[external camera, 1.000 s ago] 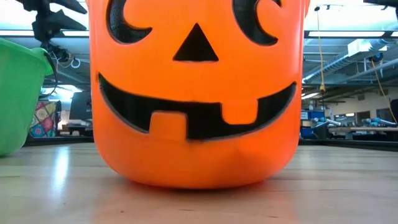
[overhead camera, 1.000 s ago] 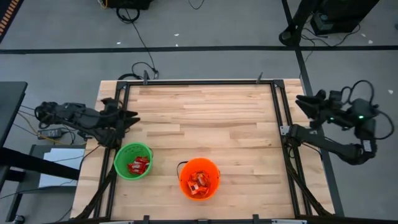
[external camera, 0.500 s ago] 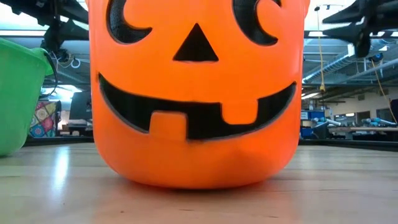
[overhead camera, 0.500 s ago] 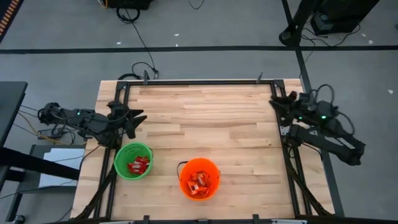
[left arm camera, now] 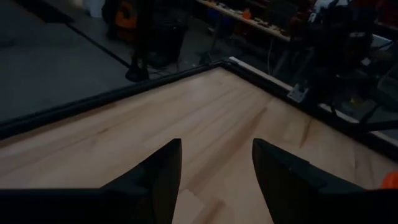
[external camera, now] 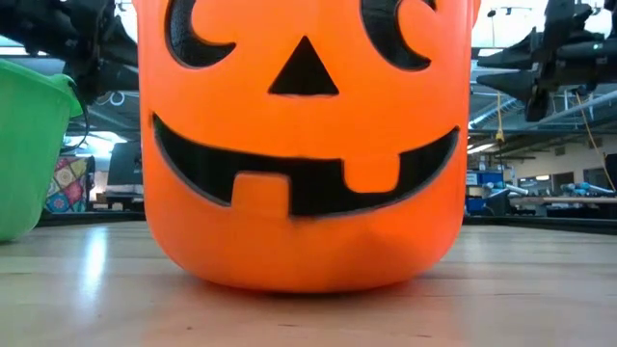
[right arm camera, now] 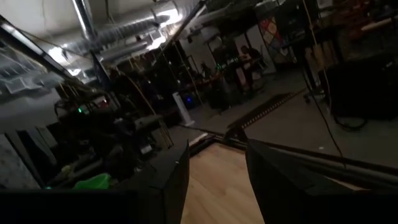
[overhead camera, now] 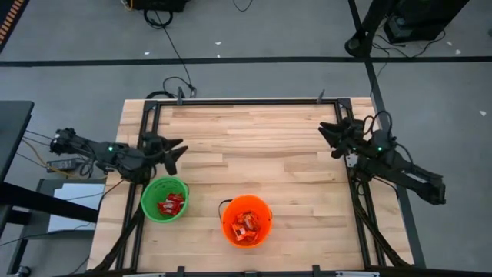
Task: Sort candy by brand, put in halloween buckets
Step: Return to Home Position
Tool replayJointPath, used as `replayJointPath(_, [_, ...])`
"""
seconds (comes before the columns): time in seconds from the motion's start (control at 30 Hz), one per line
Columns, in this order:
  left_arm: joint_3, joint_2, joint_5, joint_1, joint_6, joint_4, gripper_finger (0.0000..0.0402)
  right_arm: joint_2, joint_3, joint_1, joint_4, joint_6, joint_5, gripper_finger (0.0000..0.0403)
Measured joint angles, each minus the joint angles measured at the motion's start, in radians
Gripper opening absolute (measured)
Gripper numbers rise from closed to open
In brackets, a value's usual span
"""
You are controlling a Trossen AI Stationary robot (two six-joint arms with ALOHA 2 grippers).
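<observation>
Seen from above: a pale plank table (overhead camera: 254,146) of smooth wood with visible grain, edged by a black metal frame (overhead camera: 246,101). Toward the near edge, two round plastic buckets, close together but not touching.

On the left, the green bucket (overhead camera: 164,199), holding red candy (overhead camera: 171,204) in flat, shiny wrappers. To its right, the slightly larger orange bucket (overhead camera: 247,221), holding orange-and-white candy (overhead camera: 246,225). Wrapper print too small to read.

Seen from table height: the glossy orange bucket filling most of the picture, marked with a black jack-o'-lantern face (external camera: 305,145) of curled eyes, triangle nose and gap-toothed grin. A slice of the green bucket's wall at the left edge.

Left hand (overhead camera: 178,156) above the table's left side, just beyond the green bucket. Dark wedge-shaped fingers (left arm camera: 158,180) spread apart, gripping nothing, bare planks showing between them.

Right hand (overhead camera: 327,140) above the table's right side, well apart from both buckets. Fingers (right arm camera: 174,180) likewise spread and empty.

Around the table: grey floor, with a black cable (overhead camera: 173,46) trailing to the far edge. A white sheet of paper (overhead camera: 73,196) beside the left arm. A dim workshop with ceiling pipes beyond.
</observation>
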Motion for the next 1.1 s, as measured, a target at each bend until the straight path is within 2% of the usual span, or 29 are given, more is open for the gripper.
replayJointPath(0.1, [-0.027, -0.043, 0.003, -0.002, -0.034, -0.019, 0.0202, 0.001, -0.035, 0.0, 0.033, 0.009, -0.001, 0.017])
replayJointPath(0.3, [-0.049, -0.207, 0.041, -0.026, -0.117, -0.139, 0.0202, 0.001, -0.059, 0.0, 0.043, 0.024, -0.005, 0.017])
replayJointPath(0.53, [-0.049, -0.363, 0.133, -0.057, -0.044, -0.188, 0.0202, 0.001, -0.106, 0.0, 0.125, 0.032, -0.061, 0.017])
replayJointPath(0.63, [-0.047, -0.363, 0.143, -0.061, -0.06, -0.259, 0.0202, 0.001, -0.14, 0.0, 0.147, 0.041, -0.08, 0.017])
replayJointPath(0.77, [-0.078, -0.363, 0.204, -0.061, -0.067, -0.254, 0.0202, 0.001, -0.151, 0.0, 0.135, 0.048, -0.116, 0.017])
replayJointPath(0.9, [-0.144, -0.363, 0.288, -0.061, -0.034, -0.152, 0.0202, 0.002, -0.151, 0.0, 0.164, 0.022, -0.163, 0.017])
replayJointPath(1.1, [-0.322, -0.363, 0.423, -0.061, 0.06, 0.188, 0.0202, 0.001, -0.151, 0.0, 0.253, -0.003, -0.224, 0.017])
